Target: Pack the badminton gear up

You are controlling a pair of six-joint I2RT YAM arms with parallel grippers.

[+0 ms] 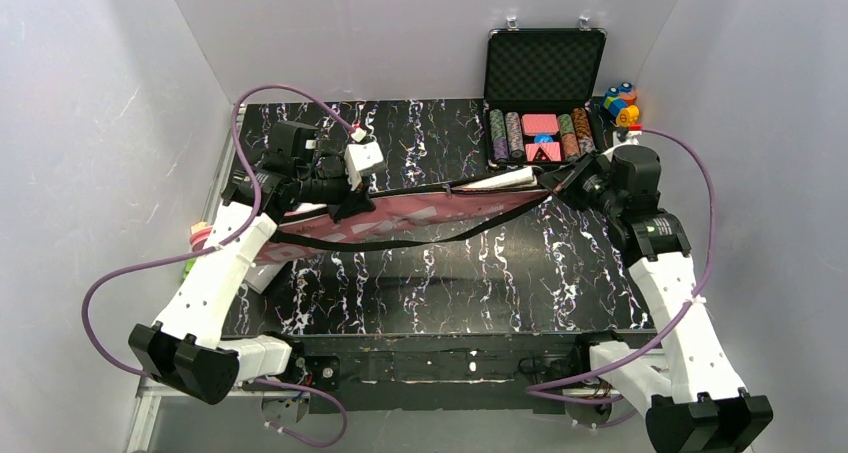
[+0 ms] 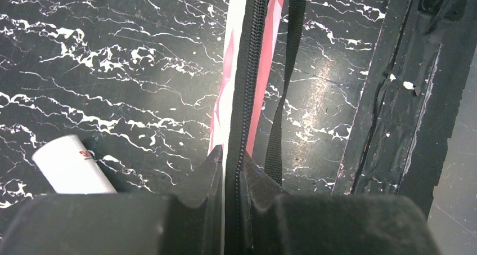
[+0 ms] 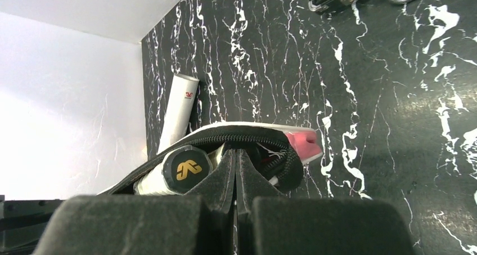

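Our left hand (image 2: 232, 168) pinches the zipper edge of the pink racket-shaped fabric bag (image 1: 420, 213); our right hand (image 3: 235, 162) pinches its other end, beside a white racket handle (image 3: 185, 169). We see the bag stretched from 9 to 3 o'clock over the black marbled worktop (image 1: 450, 283).

Pink bag (image 1: 420, 214), black white-veined table (image 1: 450, 283)

Our left arm (image 1: 215, 273) and right arm (image 1: 675, 303) have white shells, black joints and looping purple cables (image 1: 95, 283); the left tool (image 2: 229, 162) and right tool (image 3: 235, 156) are black.
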